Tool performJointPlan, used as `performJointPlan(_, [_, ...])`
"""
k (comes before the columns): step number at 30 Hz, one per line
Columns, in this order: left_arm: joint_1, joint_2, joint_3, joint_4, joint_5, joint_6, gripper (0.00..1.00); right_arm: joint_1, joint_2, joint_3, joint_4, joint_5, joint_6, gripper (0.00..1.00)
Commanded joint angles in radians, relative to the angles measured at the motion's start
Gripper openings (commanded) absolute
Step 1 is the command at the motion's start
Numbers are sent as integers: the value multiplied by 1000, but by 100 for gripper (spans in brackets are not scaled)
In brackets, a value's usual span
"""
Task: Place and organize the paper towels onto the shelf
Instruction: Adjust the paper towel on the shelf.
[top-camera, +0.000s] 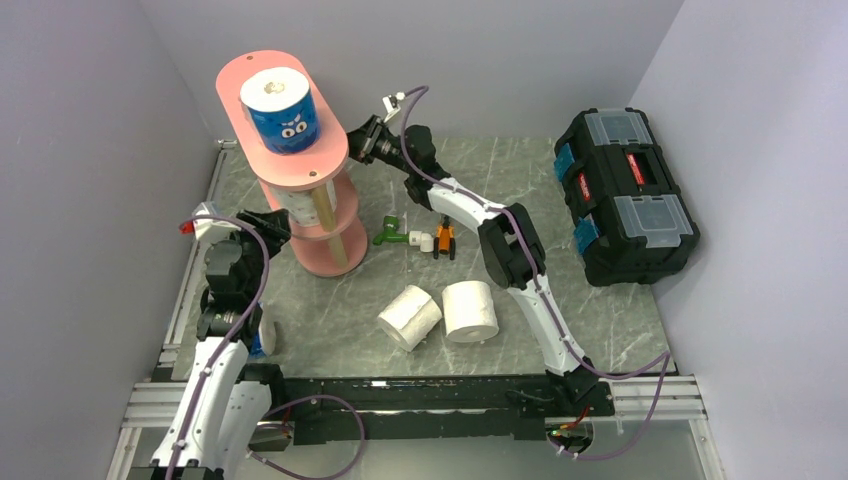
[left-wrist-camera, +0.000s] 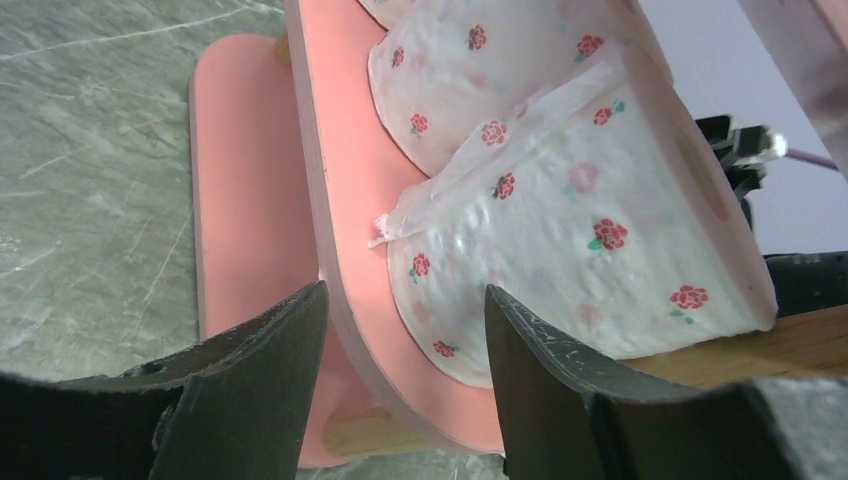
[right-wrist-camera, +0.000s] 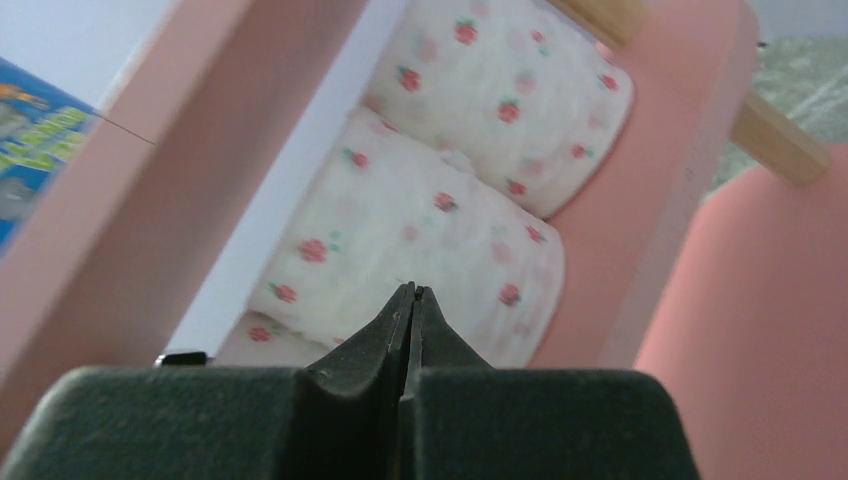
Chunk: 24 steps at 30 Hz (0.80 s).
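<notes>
Spreading beneath everything is a grey-green marbled tabletop (top-camera: 610, 320), closed in on the left, back and right by pale lilac walls (top-camera: 90, 150). A black rail (top-camera: 440, 395) carrying the arm bases runs along its near edge. One pink three-tier shelf (top-camera: 235, 85) stands at the far left of the table. One black toolbox (top-camera: 625, 195) with clear lid compartments sits at the far right.

Paper rolls, counted:
- One blue cartoon-eyed roll (top-camera: 282, 110) stands upright on the top board.
- Two rose-printed rolls (left-wrist-camera: 580, 220) stand plainly side by side on the middle board, with a sliver of a third past them in the wrist views.
- A plain white roll (top-camera: 410, 317) and a second plain roll (top-camera: 470, 310) lie just beside each other on the bare table near the middle.

Something white and blue (top-camera: 263, 335) shows partly behind the left arm; what it is cannot be told. Between shelf and toolbox lie one green-and-white tool (top-camera: 395, 236) and one small orange-and-black item (top-camera: 445, 242).

The left gripper (left-wrist-camera: 405, 292) is at the shelf's near end with its jaws apart. The middle board's edge and the nearest rose-printed roll are seen between them, and nothing is clamped. The right gripper (right-wrist-camera: 412, 292) is at the shelf's far side facing those rolls, its fingertips pressed together on nothing.
</notes>
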Motion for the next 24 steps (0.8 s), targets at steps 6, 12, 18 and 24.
performJointPlan(6, [10,36,6,112,59,-12,65,-5,41,195,-34,-88,21,0])
performJointPlan(12, [10,77,12,137,84,-30,64,-2,45,200,-48,-107,17,0])
performJointPlan(18, [10,72,6,140,87,-35,64,4,56,222,-62,-118,16,0])
performJointPlan(24, [10,58,-2,134,92,-48,64,16,71,252,-78,-134,10,0])
